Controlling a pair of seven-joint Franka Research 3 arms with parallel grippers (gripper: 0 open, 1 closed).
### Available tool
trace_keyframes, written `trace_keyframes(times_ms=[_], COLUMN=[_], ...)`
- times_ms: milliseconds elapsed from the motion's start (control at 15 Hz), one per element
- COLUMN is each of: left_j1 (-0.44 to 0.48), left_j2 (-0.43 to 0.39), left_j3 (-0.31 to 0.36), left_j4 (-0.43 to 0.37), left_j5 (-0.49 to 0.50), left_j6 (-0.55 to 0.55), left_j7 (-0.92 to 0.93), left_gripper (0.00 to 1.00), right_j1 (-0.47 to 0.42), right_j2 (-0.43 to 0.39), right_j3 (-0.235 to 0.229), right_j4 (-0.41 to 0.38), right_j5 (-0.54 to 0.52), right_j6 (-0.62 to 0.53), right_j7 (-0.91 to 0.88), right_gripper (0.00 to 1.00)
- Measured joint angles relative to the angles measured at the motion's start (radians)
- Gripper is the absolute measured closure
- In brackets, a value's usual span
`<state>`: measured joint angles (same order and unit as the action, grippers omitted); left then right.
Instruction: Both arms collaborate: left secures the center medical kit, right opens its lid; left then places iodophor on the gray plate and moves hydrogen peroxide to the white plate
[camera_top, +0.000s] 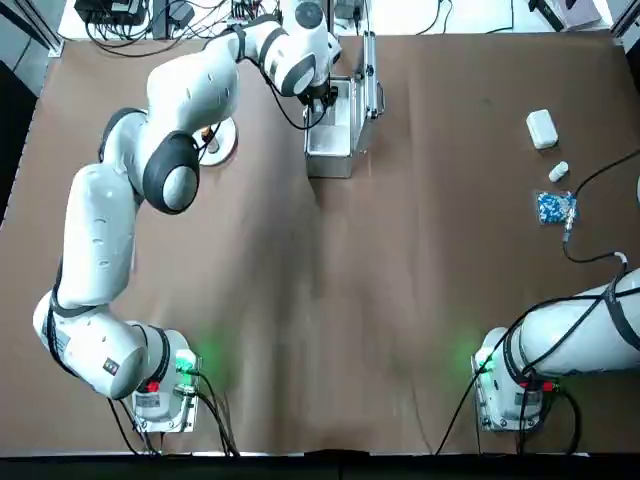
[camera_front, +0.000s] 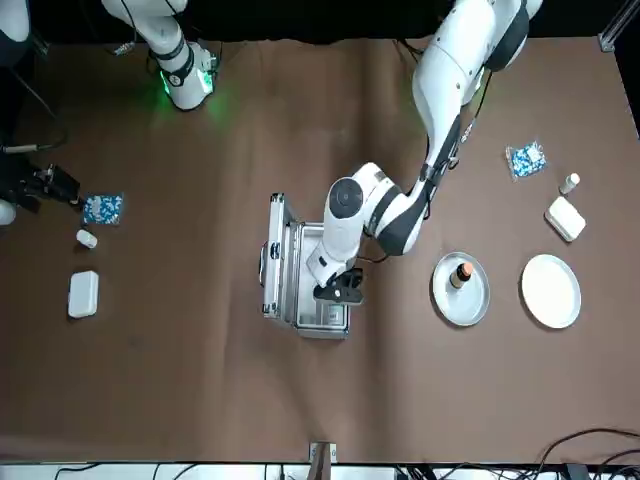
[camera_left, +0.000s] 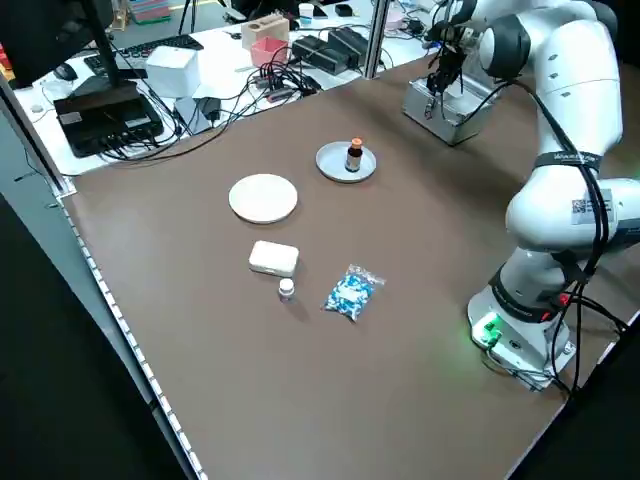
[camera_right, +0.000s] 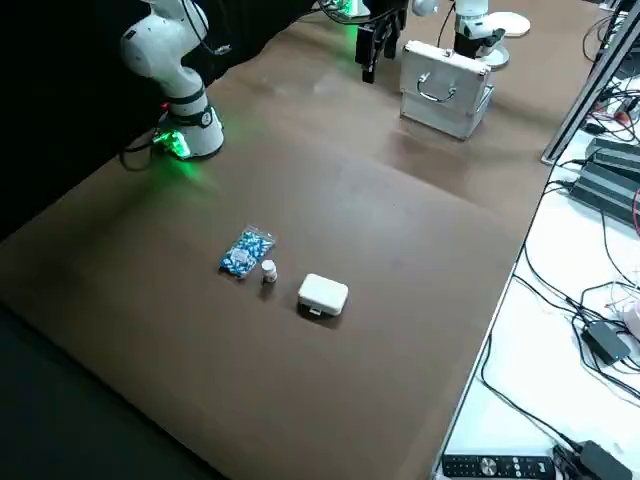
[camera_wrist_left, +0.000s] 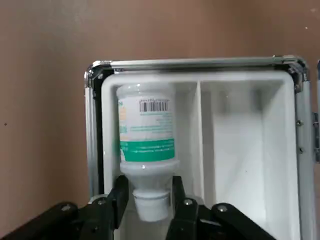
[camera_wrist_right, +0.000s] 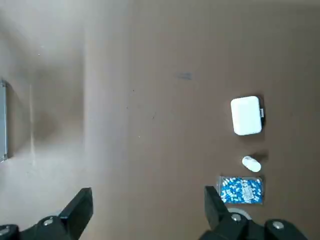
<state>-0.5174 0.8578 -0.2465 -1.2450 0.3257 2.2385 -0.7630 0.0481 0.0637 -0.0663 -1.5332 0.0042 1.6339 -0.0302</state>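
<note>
Hydrogen peroxide bottle in kit, neck between left pincer's spread fingers

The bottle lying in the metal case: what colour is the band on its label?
Green, showing best in the left wrist view.

Peroxide bottle in medical kit; iodophor on plate.

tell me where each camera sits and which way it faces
top: overhead, down on table; both arms
front: across table, facing robot; both arms
left side: raised, diagonally down; left arm
right side: raised, diagonally down; both arms
left wrist: into open silver case; left gripper
right wrist: table; right gripper
top and front share the case
</note>
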Motion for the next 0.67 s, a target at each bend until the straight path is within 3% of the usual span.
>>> trace_keyframes(times_ms=[333, 667], left_j1=[-0.006, -0.006], left_j2=[0.000, 0.000], left_j3=[0.004, 0.000], left_j4=[0.002, 0.007], left_j5=[0.000, -0.001], left_j6=[0.000, -0.001], left_j7=[-0.003, -0.016], left_gripper=[0.67, 0.67], right_j1=[-0.001, -0.005], right_j2=[0.001, 0.001], right_j3=[-0.001, -0.002], right_j4=[0.000, 0.000], right_j5=[0.000, 0.000], right_j6=[0.004, 0.004], right_j7=[0.000, 0.000], right_gripper=[0.01, 0.01])
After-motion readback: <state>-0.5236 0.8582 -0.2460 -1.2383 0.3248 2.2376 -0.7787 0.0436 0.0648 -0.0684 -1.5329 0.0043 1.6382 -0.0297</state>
